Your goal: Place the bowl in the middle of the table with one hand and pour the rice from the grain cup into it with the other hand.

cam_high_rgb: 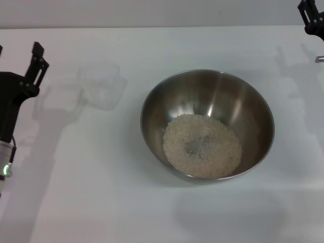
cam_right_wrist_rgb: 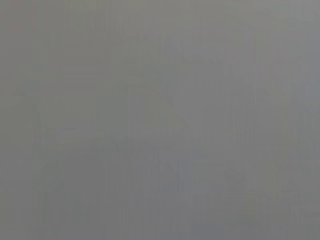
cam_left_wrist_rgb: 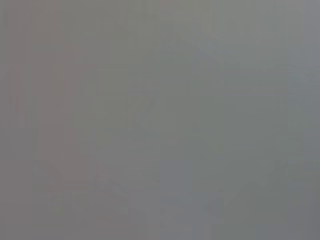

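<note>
The steel bowl (cam_high_rgb: 253, 109) stands on the white table (cam_high_rgb: 101, 192), a little right of the middle. A round heap of rice (cam_high_rgb: 202, 146) lies in its bottom. The clear grain cup (cam_high_rgb: 103, 85) stands on the table left of the bowl and looks empty. My left gripper (cam_high_rgb: 18, 54) is at the left edge, left of the cup and apart from it, open and holding nothing. My right gripper (cam_high_rgb: 313, 19) is at the far right corner, partly out of view and well away from the bowl. Both wrist views show only flat grey.
The arms' shadows fall on the table by the cup and at the far right. The table's back edge runs along the top of the head view.
</note>
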Motion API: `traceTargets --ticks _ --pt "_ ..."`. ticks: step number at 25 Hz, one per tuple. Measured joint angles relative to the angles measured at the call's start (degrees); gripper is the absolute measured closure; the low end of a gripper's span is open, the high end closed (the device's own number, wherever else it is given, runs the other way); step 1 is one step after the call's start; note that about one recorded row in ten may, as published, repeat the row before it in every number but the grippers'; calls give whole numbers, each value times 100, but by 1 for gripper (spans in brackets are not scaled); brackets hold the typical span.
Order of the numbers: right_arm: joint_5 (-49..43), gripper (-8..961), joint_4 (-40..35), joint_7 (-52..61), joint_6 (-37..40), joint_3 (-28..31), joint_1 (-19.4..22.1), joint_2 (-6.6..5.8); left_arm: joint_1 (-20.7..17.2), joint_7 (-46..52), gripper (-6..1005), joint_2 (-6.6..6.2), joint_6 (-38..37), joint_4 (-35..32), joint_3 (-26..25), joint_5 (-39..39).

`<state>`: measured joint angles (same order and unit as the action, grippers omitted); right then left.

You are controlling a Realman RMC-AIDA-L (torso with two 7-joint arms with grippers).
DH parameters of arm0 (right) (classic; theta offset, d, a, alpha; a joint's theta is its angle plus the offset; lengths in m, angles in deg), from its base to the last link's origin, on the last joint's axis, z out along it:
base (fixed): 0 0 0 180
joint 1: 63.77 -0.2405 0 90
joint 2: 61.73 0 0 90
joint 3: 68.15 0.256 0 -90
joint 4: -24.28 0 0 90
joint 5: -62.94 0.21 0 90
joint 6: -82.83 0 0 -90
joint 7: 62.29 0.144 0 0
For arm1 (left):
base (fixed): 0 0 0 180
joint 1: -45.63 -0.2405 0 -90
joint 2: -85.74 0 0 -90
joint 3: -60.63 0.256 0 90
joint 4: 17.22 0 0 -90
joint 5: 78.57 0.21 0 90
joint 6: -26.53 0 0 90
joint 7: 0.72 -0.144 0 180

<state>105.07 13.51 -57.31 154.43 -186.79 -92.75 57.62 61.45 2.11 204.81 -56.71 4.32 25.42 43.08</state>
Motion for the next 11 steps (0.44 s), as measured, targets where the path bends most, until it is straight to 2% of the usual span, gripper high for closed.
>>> traceTargets --ticks 11 --pt "-32 294 -24 -152 53 -39 -1 4 8 -3 133 3 -83 0 -134 -11"
